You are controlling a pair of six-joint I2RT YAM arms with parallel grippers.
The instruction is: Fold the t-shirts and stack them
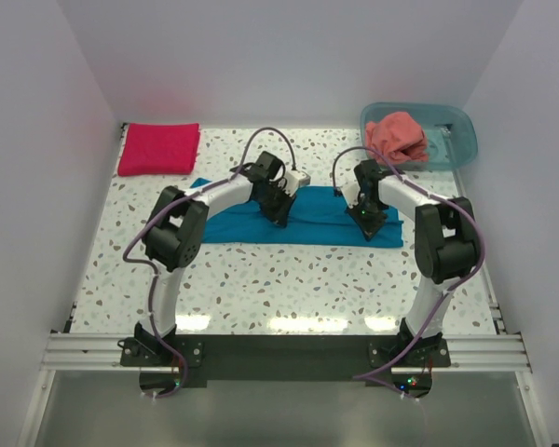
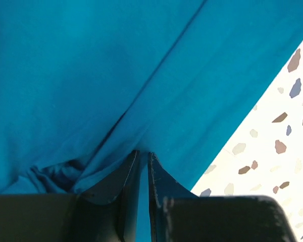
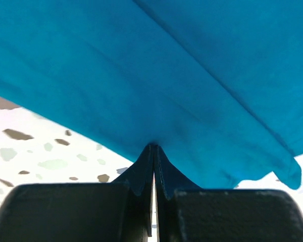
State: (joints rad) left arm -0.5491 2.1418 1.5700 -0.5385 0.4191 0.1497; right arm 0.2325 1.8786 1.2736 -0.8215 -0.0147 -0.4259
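Locate the teal-blue soft cloth short-sleeved t-shirt (image 1: pixel 317 225), laid out as a long flat band across the middle of the speckled white tabletop (image 1: pixel 261 279), with lengthwise creases visible in both wrist views. Confirm the left end effector (image 2: pixel 144 154) nipped onto the band left of centre, fingers almost together on a sliver of cloth, wrinkles fanning out from the tips. Confirm the right end effector (image 3: pixel 153 146) pressed fully together on the cloth's edge toward the right end, apparently on the near side. Treat the step in hand, in all likelihood, as folding the gripped edge over onto the rest of the band. Raise both arms together and level to avoid skewing; lift only enough to clear the lower layer. Carry straight across, align edge to edge, lower, then release. Watch the left pinch for slipping, given the thin bite. Afterwards, expect stacking with the folded crimson-magenta cloth t-shirt (image 1: pixel 158 149) at the far-left corner. Leave the crumpled salmon-coral cloth t-shirt (image 1: pixel 398 138) in the translucent teal plastic tub (image 1: pixel 452 140) at the far right for later.
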